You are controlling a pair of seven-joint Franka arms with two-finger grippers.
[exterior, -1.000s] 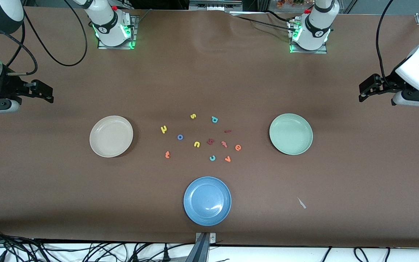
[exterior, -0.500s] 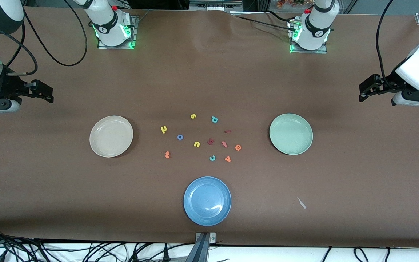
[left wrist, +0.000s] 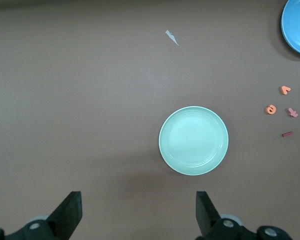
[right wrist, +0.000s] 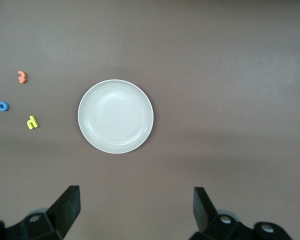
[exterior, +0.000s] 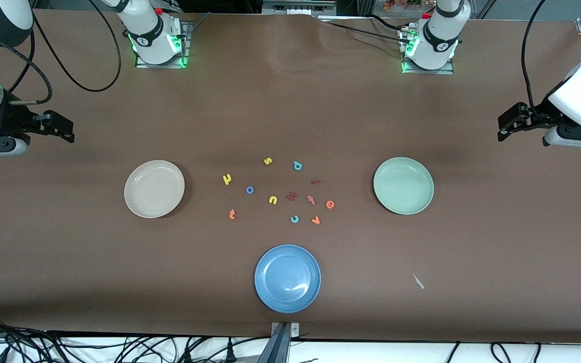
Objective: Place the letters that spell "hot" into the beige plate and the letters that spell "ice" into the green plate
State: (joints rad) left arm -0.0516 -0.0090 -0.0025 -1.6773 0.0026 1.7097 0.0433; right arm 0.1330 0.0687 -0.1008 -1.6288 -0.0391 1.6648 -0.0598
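The beige plate point(exterior: 154, 189) point(right wrist: 115, 116) lies toward the right arm's end, the green plate point(exterior: 403, 185) point(left wrist: 193, 140) toward the left arm's end; both hold nothing. Between them on the table lie the yellow h point(exterior: 227, 179) point(right wrist: 32, 122), blue o point(exterior: 249, 190) point(right wrist: 2, 106), orange t point(exterior: 232, 214) point(right wrist: 22, 77), dark red i point(exterior: 315, 182) point(left wrist: 287, 134), teal c point(exterior: 294, 219) and orange e point(exterior: 330, 204) point(left wrist: 271, 109). My right gripper point(exterior: 63, 128) point(right wrist: 135, 197) hangs open over bare table beside the beige plate. My left gripper point(exterior: 506, 126) point(left wrist: 139, 200) hangs open beside the green plate.
A blue plate point(exterior: 287, 278) sits nearest the front camera. Other letters mix in: yellow u point(exterior: 273, 200), yellow s point(exterior: 268, 161), teal a-like letter point(exterior: 297, 165), dark red letter point(exterior: 292, 196), pinkish letter point(exterior: 311, 199), orange v point(exterior: 315, 220). A white scrap point(exterior: 418, 281) lies apart.
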